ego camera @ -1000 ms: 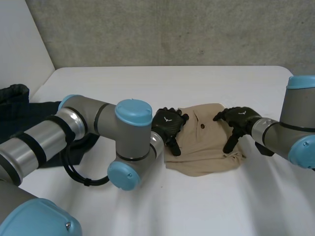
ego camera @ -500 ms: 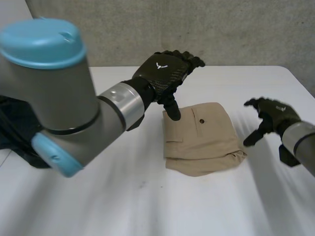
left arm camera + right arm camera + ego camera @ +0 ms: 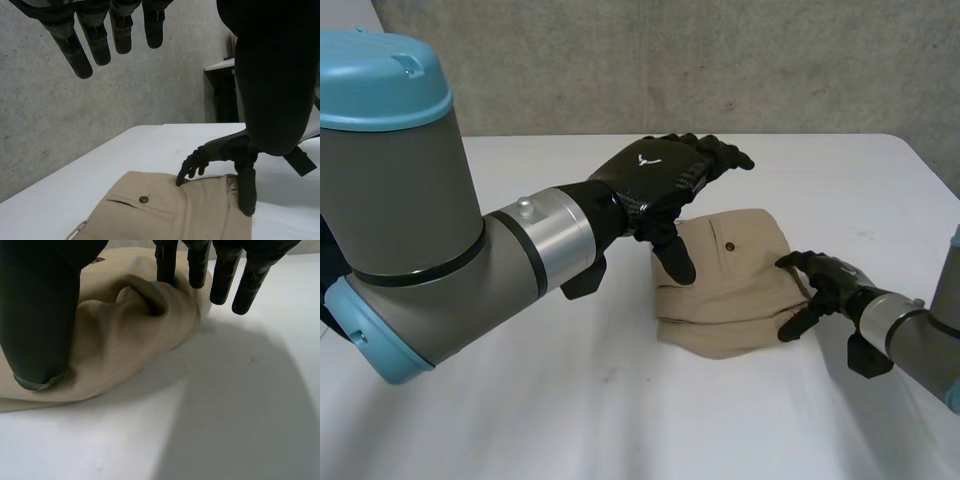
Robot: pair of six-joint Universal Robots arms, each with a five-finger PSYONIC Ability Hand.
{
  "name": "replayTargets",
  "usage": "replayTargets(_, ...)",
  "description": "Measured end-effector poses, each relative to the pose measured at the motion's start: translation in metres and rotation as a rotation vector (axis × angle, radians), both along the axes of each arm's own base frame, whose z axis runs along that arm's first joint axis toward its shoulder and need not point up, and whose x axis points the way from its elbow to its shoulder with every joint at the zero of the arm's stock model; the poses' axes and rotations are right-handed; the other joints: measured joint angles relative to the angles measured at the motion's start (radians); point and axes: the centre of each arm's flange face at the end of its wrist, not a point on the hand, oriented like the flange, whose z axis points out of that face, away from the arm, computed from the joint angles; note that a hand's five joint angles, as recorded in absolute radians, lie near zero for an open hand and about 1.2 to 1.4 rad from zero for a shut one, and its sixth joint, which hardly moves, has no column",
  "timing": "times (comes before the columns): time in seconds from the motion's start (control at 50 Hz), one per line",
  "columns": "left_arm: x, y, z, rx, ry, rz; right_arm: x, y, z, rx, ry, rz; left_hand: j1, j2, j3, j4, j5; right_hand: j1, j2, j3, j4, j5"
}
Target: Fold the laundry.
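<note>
A tan garment (image 3: 735,285), folded into a small stack with a button and pocket slit on top, lies at the middle of the white table (image 3: 620,420). My left hand (image 3: 665,178) hovers open above the stack's left side, fingers straight, thumb pointing down, touching nothing. In the left wrist view the garment (image 3: 165,212) lies below my fingers (image 3: 100,42), and the right hand (image 3: 222,150) rests at its far edge. My right hand (image 3: 817,283) is open at the garment's right edge. Its thumb (image 3: 40,315) and straight fingertips (image 3: 167,265) press on the bunched cloth (image 3: 125,330).
A concrete wall runs behind the table's far edge. My thick left arm (image 3: 440,270) crosses the left half of the table. A dark garment (image 3: 326,262) peeks out behind it at the left edge. Bare white table lies in front of the stack.
My right hand came back down from the raised position to the garment's right edge. My left hand stayed raised, sliding slightly right over the stack.
</note>
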Motion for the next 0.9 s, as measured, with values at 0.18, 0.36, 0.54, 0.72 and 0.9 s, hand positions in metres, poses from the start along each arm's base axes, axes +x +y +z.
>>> replayTargets(0.18, 0.0, -0.001, -0.003, 0.001, -0.005, -0.001, 0.014, -0.008, 0.003, -0.041, -0.039, 0.012, 0.0, 0.0, 0.0, 0.0, 0.0, 0.005, 0.086, 0.081, 0.06, 0.052)
replayTargets(0.36, 0.0, -0.001, -0.005, 0.005, -0.01, -0.001, 0.019, -0.017, 0.002, -0.044, -0.072, 0.004, 0.0, 0.0, 0.0, 0.0, 0.0, 0.532, 0.658, 0.64, 0.643, 0.564)
replayTargets(0.54, 0.001, 0.0, -0.01, 0.018, -0.023, 0.003, 0.026, -0.056, 0.012, -0.149, -0.055, 0.021, 0.0, 0.0, 0.0, 0.0, 0.0, 0.725, 0.941, 0.89, 0.951, 0.767)
replayTargets(0.72, 0.004, -0.003, -0.016, 0.032, -0.035, 0.016, 0.029, -0.116, 0.029, -0.266, 0.017, 0.042, 0.0, 0.0, 0.0, 0.0, 0.0, 0.725, 0.941, 0.89, 0.951, 0.796)
replayTargets(0.9, 0.006, -0.005, -0.021, 0.043, -0.046, 0.026, -0.036, -0.197, 0.027, -0.355, 0.134, -0.094, 0.0, 0.0, 0.0, 0.0, 0.0, 0.733, 0.941, 0.89, 0.955, 0.796)
